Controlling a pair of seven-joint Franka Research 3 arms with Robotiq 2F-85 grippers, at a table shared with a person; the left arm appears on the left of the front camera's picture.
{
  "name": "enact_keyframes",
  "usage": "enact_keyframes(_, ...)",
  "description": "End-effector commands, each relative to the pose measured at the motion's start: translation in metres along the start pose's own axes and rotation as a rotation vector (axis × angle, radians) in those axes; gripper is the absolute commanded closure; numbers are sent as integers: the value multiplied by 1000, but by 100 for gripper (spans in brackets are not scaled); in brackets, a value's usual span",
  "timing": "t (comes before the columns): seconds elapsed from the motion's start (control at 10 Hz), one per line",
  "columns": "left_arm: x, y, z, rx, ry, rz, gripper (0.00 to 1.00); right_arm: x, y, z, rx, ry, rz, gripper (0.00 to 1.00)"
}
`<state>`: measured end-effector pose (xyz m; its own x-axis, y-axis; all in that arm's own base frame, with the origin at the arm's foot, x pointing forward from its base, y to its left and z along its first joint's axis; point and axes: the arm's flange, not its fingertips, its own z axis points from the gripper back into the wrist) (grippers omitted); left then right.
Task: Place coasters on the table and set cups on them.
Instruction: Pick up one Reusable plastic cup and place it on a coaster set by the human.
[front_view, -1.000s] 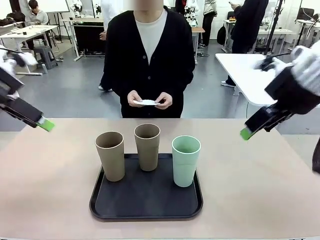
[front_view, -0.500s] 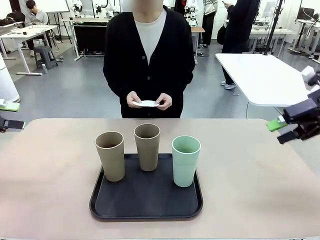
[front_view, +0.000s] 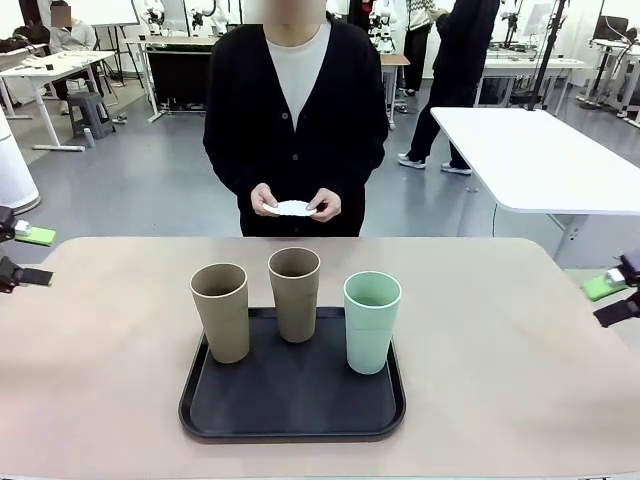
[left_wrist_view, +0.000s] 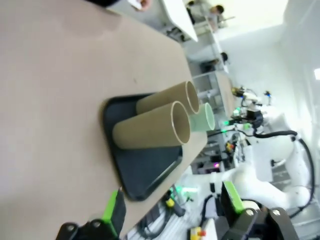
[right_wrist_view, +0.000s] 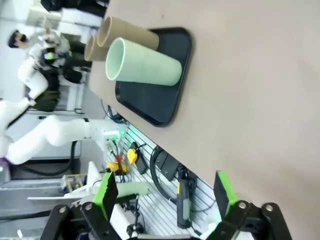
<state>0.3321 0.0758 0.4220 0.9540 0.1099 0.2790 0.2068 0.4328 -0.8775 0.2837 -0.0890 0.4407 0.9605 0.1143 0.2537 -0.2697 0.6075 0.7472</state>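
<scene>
Left gripper (front_view: 38, 256) cut off by left frame edge, right gripper (front_view: 606, 300) by right edge. Coasters (front_view: 293, 208) partly under person's fingers (front_view: 325, 205); count unreadable. Left wrist view: green cup (left_wrist_view: 206, 118) mostly hidden behind beige cups (left_wrist_view: 150, 131).

I see three matte cups standing upright, empty, in a row on a black tray (front_view: 290, 432) between my left gripper (front_view: 30, 256) and right gripper (front_view: 612, 300), well apart from both. The first beige-brown cup (front_view: 221, 312) is nearest my left gripper, the second beige-brown cup (front_view: 295, 295) is in the middle, and the mint-green cup (front_view: 371, 322) is towards my right gripper. The beige table (front_view: 500, 400) lies bare around them. The white scalloped coasters (front_view: 294, 208) are held flat in the person's hands (front_view: 328, 203), beyond the cups; I cannot count them.
</scene>
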Motion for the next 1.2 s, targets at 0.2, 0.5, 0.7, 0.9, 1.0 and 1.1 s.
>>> enact_keyframes(0.2, -25, -24, 20, 93, 20, 41, 0, -86, 9, -21, -17, -62, 18, 0)
enact_keyframes(0.5, -29, -16, 37, 149, 59, 100, 0, -85, 7, -19, 2, -69, 32, 0)
enact_keyframes(0.7, -18, -18, 32, 126, 37, 59, 0, -41, 8, 43, -4, -70, 2, 0)
enact_keyframes(0.9, -18, -18, 32, 126, 37, 59, 0, -41, 8, 43, -4, -70, 2, 0)
enact_keyframes(1.0, -18, -18, 32, 126, 37, 59, 0, -41, 8, 43, -4, -70, 2, 0)
enact_keyframes(1.1, -18, -18, 32, 126, 37, 59, 0, -41, 8, 43, -4, -70, 2, 0)
